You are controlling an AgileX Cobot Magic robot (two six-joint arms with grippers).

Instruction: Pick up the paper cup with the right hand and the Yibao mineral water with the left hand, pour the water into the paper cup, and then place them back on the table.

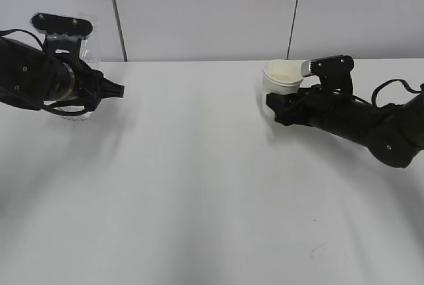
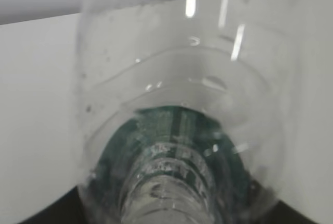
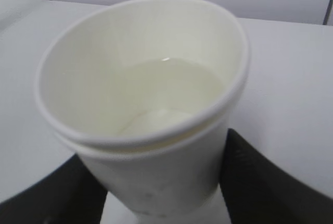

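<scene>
My left gripper (image 1: 69, 66) is shut on the Yibao mineral water bottle (image 1: 91, 43) and holds it above the table (image 1: 199, 179) at the far left. In the left wrist view the clear bottle (image 2: 182, 78) fills the frame, with its ribbed neck (image 2: 166, 193) nearest and the green label (image 2: 171, 122) behind it. I see no water in it. My right gripper (image 1: 289, 87) is shut on the paper cup (image 1: 281, 76) at the right, held upright. In the right wrist view the cup (image 3: 156, 172) holds clear water (image 3: 171, 88), with a black finger (image 3: 260, 182) on each side.
A grey panelled wall (image 1: 199, 6) stands behind the table's far edge. A small dark scuff mark (image 1: 318, 252) lies on the tabletop at the front right. The two arms are far apart.
</scene>
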